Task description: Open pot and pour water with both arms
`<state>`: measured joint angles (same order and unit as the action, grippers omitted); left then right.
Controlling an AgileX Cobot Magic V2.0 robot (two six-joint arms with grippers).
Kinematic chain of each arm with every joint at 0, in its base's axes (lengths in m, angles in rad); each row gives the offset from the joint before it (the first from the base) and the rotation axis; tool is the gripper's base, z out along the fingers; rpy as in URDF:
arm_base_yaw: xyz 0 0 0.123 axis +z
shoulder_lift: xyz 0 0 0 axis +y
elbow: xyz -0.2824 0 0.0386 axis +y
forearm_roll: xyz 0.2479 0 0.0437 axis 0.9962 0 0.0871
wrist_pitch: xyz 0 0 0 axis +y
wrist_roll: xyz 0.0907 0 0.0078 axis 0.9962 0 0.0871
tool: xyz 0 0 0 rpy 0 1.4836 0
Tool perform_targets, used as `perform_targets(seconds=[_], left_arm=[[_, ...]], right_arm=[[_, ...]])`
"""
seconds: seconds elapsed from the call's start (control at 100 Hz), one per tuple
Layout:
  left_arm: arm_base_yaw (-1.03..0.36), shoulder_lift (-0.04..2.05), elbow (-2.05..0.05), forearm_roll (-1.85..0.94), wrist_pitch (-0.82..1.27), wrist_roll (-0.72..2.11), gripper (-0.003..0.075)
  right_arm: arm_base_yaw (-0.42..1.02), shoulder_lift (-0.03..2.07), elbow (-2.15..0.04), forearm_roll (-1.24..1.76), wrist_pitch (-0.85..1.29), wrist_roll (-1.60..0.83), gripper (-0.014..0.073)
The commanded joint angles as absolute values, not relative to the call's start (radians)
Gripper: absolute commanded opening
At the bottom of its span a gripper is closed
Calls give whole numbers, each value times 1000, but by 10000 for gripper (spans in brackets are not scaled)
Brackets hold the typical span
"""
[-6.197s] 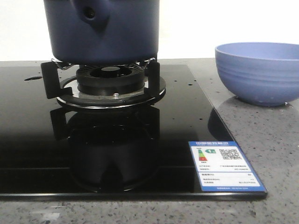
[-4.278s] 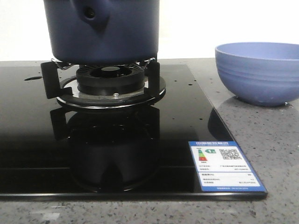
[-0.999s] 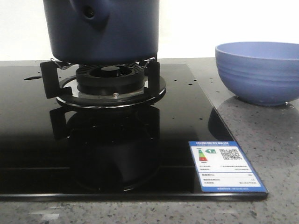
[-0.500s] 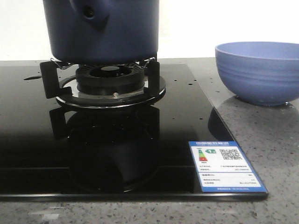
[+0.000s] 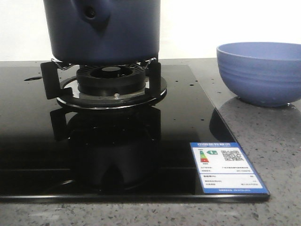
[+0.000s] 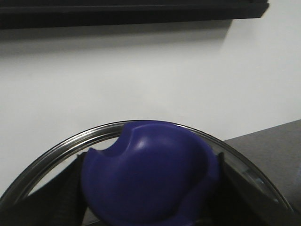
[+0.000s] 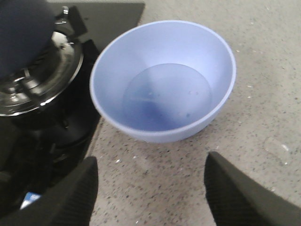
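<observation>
The dark navy pot [image 5: 106,30] stands on the gas burner [image 5: 110,80], its stubby handle with the round hole [image 5: 90,14] facing me; its top is cut off by the frame. In the left wrist view my left gripper [image 6: 149,197] is shut on the blue knob [image 6: 150,174] of a steel-rimmed glass lid [image 6: 61,146], with a white wall behind it. My right gripper [image 7: 151,188] is open and empty over the speckled counter, just in front of the periwinkle bowl [image 7: 113,108]. An edge of the pot [image 7: 21,33] shows beside it.
The bowl [image 5: 258,75] stands on the grey counter right of the black glass hob [image 5: 37,141]. A blue energy label [image 5: 228,167] sticks to the hob's front right corner. Black pot supports [image 5: 49,80] ring the burner.
The pot, burner and bowl stand where they were; only the reflections in the glass hob shift slightly.
</observation>
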<state>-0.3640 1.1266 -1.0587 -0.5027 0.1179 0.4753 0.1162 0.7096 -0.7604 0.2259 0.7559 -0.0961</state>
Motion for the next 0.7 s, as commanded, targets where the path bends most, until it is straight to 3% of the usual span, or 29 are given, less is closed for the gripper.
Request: perform_targets(seconds=[0.0,0.21,0.42,0.69], left_arm=[[-291,1066,-1097,-504,77,474,362],[-166,1009,-1097,-506,125,474,362],[-159,988,-1097,-507,127,474,362],[-159,992,-1097,-507,112,474,362]], right_arm=[[116,801,-861,172,734,-47,437],[109,1066,-1046,0,811,0,416],[19,1332,-1219,0,893,-6,416],[-31,1514,-1294,146,934,-75,416]])
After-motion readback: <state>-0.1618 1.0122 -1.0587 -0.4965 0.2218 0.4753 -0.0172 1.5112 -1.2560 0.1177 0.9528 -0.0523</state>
